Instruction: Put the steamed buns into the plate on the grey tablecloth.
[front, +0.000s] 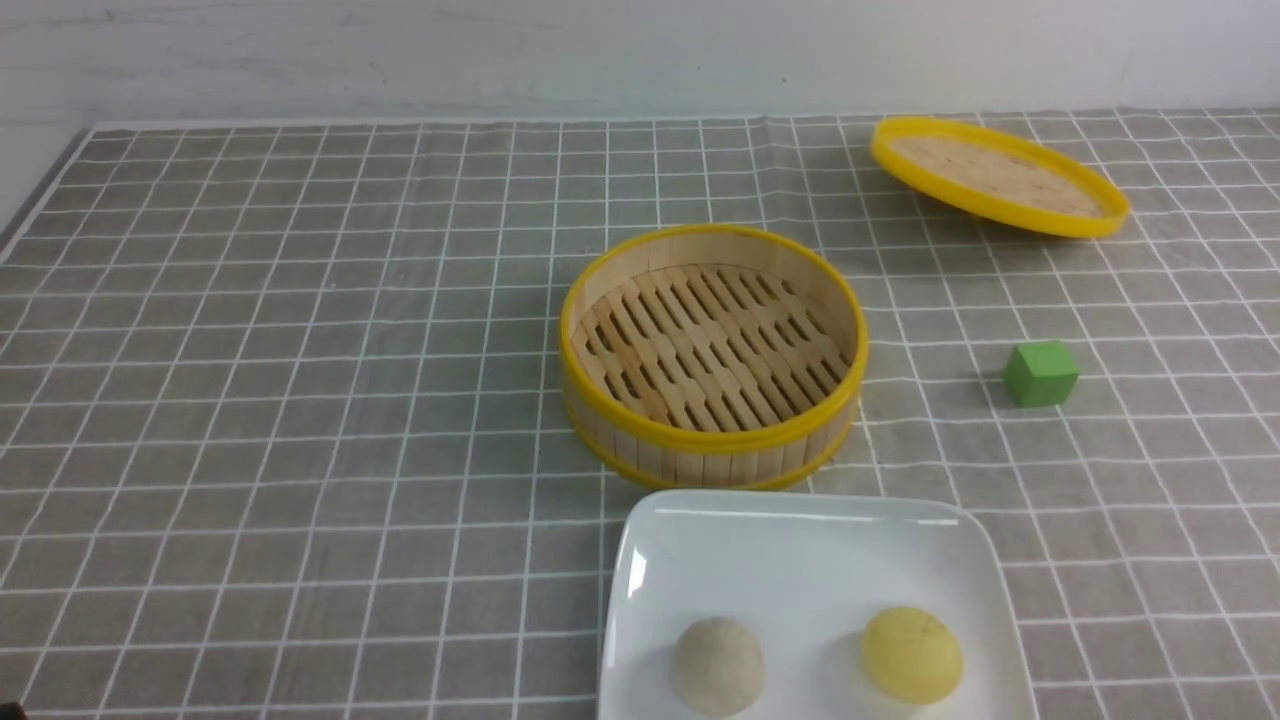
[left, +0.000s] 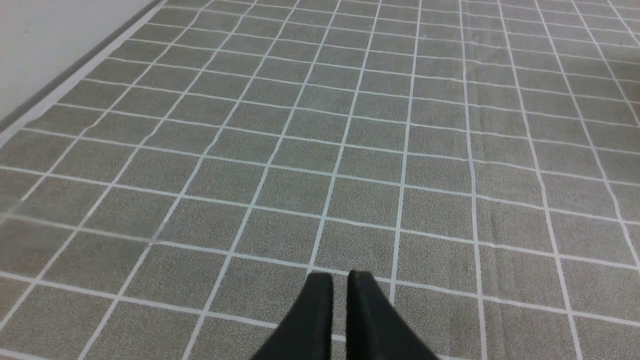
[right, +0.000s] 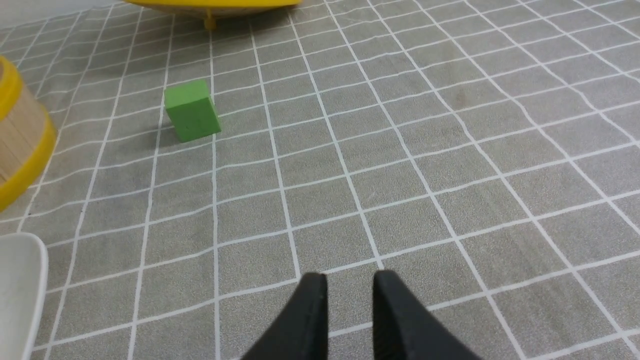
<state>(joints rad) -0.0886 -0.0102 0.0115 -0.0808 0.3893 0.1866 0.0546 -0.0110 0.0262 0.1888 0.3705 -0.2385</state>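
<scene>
- Two dome-shaped steamed buns, one pale beige (front: 720, 665) and one yellow (front: 911, 655), sit apart inside the glossy white square plate (front: 800, 530) on the grey grid-lined tablecloth (front: 300, 400)
- Left gripper (left: 340, 280): fingers nearly closed, a thin gap, holding nothing
- Right gripper (right: 350, 281): fingers parted, empty, above bare cloth near the green cube (right: 192, 110)
</scene>
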